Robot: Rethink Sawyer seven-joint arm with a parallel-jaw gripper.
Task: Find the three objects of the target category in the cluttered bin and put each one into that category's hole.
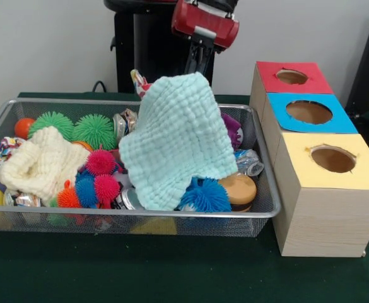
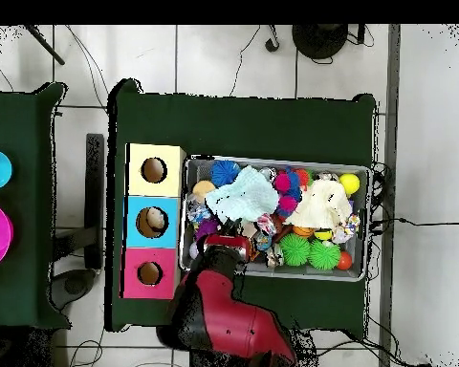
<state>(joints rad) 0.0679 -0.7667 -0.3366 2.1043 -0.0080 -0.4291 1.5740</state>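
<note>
- While the gripper (image 1: 195, 71) pinches a mint cloth (image 1: 175, 142) at frame centre, it drapes over spiky balls (image 1: 99, 180).
- Cream cloth (image 1: 42, 164) lies left; three-holed box (image 1: 316, 158) right of the wire bin (image 1: 269, 205).

Hidden: jaws, behind the mint cloth (image 1: 175, 142) draped upright in the mesh bin (image 1: 269, 205). Part-covered: blue spiky ball (image 1: 204, 194), crushed cans (image 1: 250, 162). Arm (image 1: 204, 24) cut off at top edge.
</note>
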